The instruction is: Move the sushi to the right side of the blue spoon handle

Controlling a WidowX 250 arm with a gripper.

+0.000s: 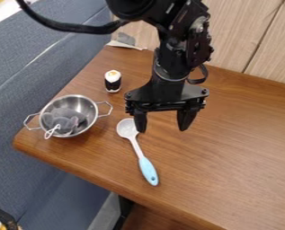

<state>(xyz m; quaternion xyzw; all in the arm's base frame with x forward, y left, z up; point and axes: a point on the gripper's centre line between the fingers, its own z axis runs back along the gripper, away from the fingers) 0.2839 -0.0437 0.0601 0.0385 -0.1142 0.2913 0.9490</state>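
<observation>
The black two-finger gripper (pixel 163 125) is hanging above the brown wooden counter (pixel 229 148), its fingers spread wide, holding nothing. The small black-and-white toy sushi roll (pixel 113 81) is standing left of centre, behind the white spoon with the light-blue handle (pixel 148 171). Being upright and narrow, the sushi could topple if one finger bumps it off-centre.

Blk/wht sushi (pixel 113 81) upright, blue-hndl spoon (pixel 138 151) apart, tbl (pixel 229 157).

My open gripper (pixel 162 126) hangs over the table (pixel 229 143), near the spoon (pixel 147 170); the sushi (pixel 113 81) stands near the bowl (pixel 72 117).
</observation>
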